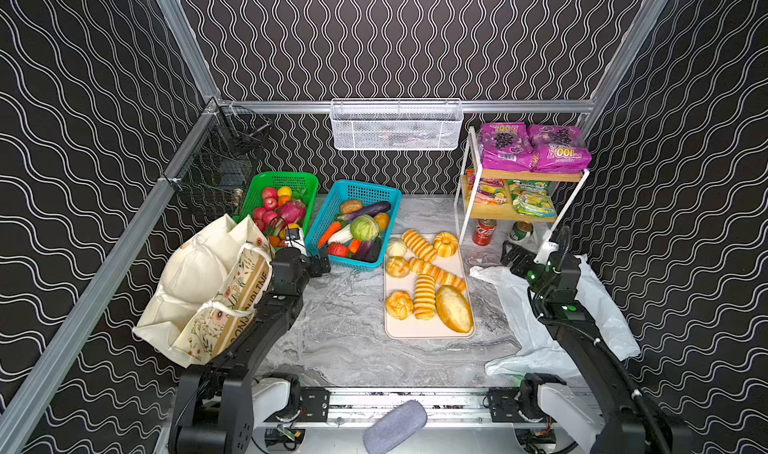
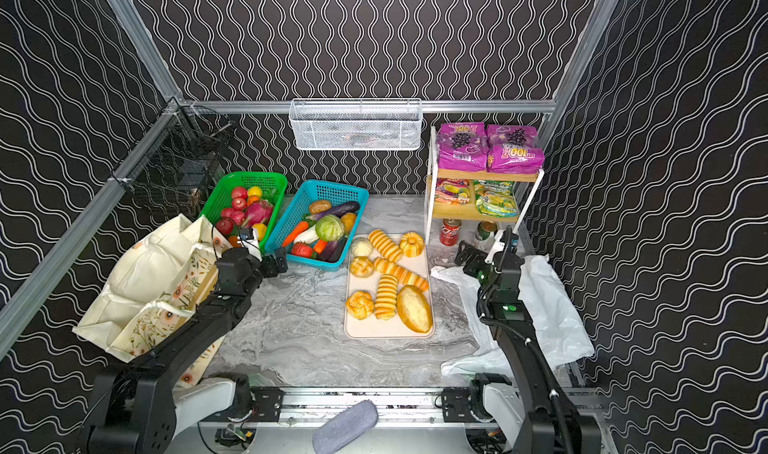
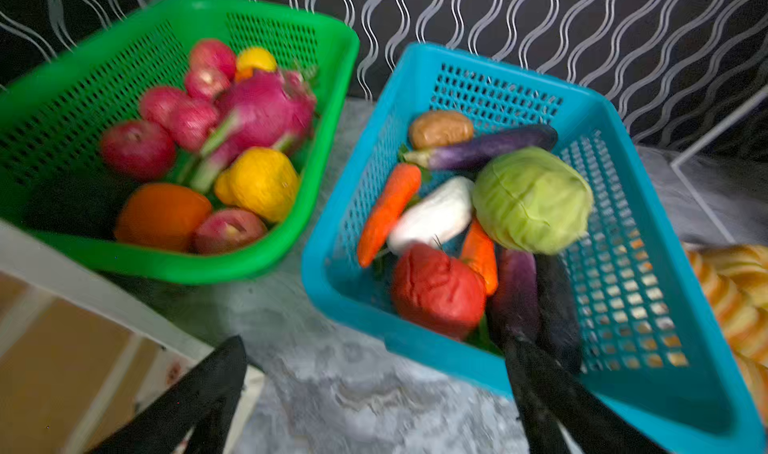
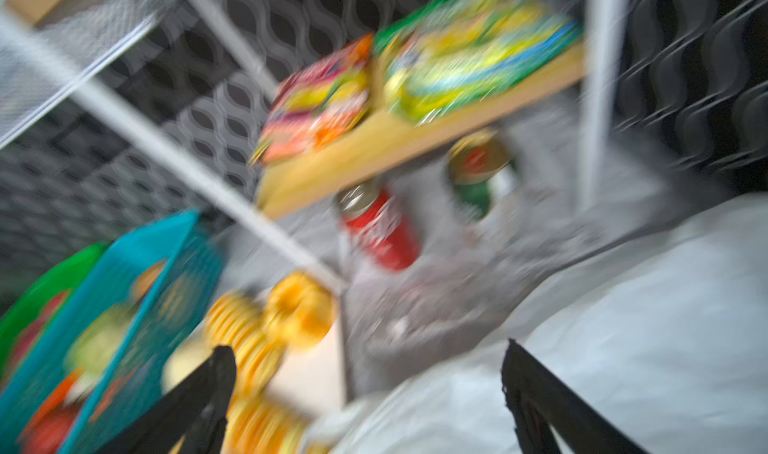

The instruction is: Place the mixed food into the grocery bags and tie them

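A cream canvas tote (image 1: 195, 281) slumps at the far left of the table (image 1: 345, 323), against the left arm. Behind it stands a green basket (image 1: 286, 175) of toy fruit. The left gripper (image 1: 320, 265) hovers just beside the near corner of the blue basket (image 1: 376, 186), its fingers (image 3: 224, 373) spread wide with nothing between them. In that basket lie the green cabbage (image 1: 364, 227), the white radish (image 3: 432, 215), a carrot (image 3: 386, 213) and a red toy vegetable (image 3: 436, 290). Right of it, golden toy breads (image 1: 453, 308) fill a tray (image 1: 415, 330). On the shelf rack (image 1: 532, 176) at the back right, purple grape-print snack packets (image 1: 500, 148) sit on top and an orange-red snack packet (image 1: 488, 191) lies on the shelf below. The red drink can (image 1: 484, 232) stands on the table beneath. Near the can, the right gripper (image 1: 513, 254) hangs fully open and empty over the far corner of the white plastic bag (image 1: 602, 302), which lies crumpled flat under the right arm.
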You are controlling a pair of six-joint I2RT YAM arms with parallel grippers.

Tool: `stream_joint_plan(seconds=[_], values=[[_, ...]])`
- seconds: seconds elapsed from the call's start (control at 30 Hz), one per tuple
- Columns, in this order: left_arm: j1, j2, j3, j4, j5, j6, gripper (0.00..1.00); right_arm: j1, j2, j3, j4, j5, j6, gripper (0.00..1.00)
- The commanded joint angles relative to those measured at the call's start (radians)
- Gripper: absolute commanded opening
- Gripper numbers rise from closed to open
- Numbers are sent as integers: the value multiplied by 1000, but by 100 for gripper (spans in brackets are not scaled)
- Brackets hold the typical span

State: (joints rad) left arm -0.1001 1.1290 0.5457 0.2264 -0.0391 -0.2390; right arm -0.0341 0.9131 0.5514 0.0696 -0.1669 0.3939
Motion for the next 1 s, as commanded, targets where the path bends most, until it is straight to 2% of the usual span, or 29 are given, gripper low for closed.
stream_joint_plan(seconds=[0.0, 0.1, 0.17, 0.23, 0.37, 0.43, 0.5, 0.6, 0.73, 0.97], values=[[-10, -46, 15, -133, 219, -76, 99, 14, -95, -42, -219, -388, 52, 100], [-36, -102, 24, -197, 326, -102, 99, 62, -195, -113, -297, -527, 79, 100], [-66, -143, 34, -265, 336, -101, 99, 140, -232, -153, -340, -555, 112, 100], [-89, -179, 41, -317, 339, -100, 99, 261, -255, -172, -373, -535, 142, 100], [-109, -214, 61, -386, 344, -96, 99, 560, -254, -218, -337, -376, 249, 100], [-112, -218, 74, -408, 340, -84, 99, 677, -225, -237, -292, -304, 299, 100], [-112, -220, 94, -433, 333, -66, 99, 837, -160, -231, -256, -171, 329, 100], [-112, -225, 115, -463, 317, -37, 99, 1010, -24, -177, -263, 25, 333, 100], [-113, -232, 128, -480, 310, -27, 99, 1112, 138, -127, -235, 175, 324, 100], [-112, -233, 146, -515, 308, -4, 99, 1126, 291, -97, -191, 236, 287, 100]])
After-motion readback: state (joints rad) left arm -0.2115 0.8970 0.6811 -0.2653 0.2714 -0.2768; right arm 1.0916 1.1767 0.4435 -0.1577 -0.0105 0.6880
